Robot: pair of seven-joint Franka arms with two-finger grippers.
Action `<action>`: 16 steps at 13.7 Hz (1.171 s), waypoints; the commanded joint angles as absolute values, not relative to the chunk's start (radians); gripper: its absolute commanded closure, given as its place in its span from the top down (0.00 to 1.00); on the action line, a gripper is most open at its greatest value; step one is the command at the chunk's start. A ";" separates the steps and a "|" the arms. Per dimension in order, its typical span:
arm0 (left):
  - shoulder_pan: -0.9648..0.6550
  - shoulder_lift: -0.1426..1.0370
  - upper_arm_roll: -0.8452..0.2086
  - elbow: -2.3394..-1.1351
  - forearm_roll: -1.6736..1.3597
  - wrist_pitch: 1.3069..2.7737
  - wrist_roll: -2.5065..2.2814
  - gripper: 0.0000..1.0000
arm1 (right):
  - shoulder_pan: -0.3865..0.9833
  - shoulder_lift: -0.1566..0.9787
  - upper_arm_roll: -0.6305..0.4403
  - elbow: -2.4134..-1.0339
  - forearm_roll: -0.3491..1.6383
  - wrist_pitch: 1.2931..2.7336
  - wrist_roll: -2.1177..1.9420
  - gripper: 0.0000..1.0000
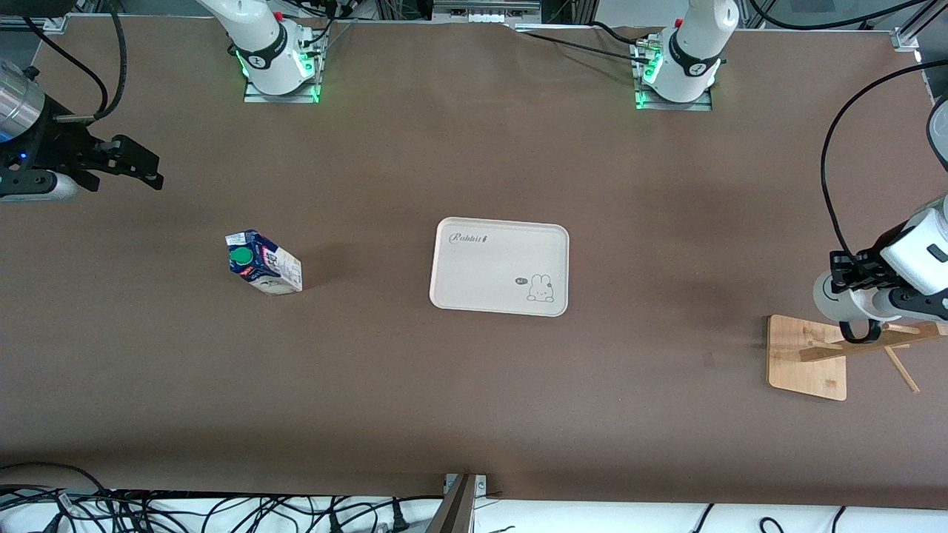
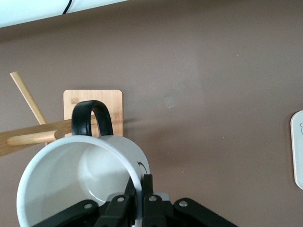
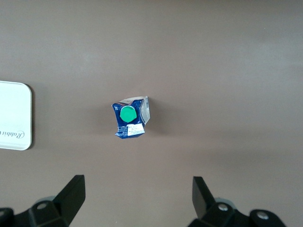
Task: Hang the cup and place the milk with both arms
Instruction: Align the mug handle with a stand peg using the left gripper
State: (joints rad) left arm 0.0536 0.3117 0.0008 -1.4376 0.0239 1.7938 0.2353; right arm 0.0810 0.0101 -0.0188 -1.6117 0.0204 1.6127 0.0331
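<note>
The cup is white with a black handle. My left gripper is shut on its rim, one finger inside and one outside. The cup is upright beside the wooden rack at the left arm's end of the table. Its handle sits at the rack's slanting arm but seems not yet looped around it. The milk, dark blue with a green cap, stands on the table toward the right arm's end. My right gripper hovers open near that end, and its wrist view shows the carton apart from its fingers.
A cream tray with a rabbit print lies mid-table between the carton and the rack; its edge also shows in both wrist views. A thin wooden stick juts from the rack. Cables run along the table edge nearest the front camera.
</note>
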 commanded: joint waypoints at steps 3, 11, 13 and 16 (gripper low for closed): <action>0.058 0.318 0.011 -1.416 0.099 1.795 0.288 0.00 | 0.072 -0.002 -0.009 -1.618 0.040 1.615 0.026 1.00; 0.133 0.351 0.009 -1.416 0.049 1.795 0.333 0.01 | 0.075 -0.002 -0.005 -1.618 0.041 1.618 0.026 1.00; 0.133 0.351 0.009 -1.414 0.038 1.793 0.328 0.79 | 0.077 -0.003 -0.003 -1.618 0.051 1.620 0.028 1.00; 0.123 0.348 0.000 -1.416 0.020 1.790 0.285 1.00 | 0.077 -0.005 -0.003 -1.618 0.061 1.615 0.028 1.00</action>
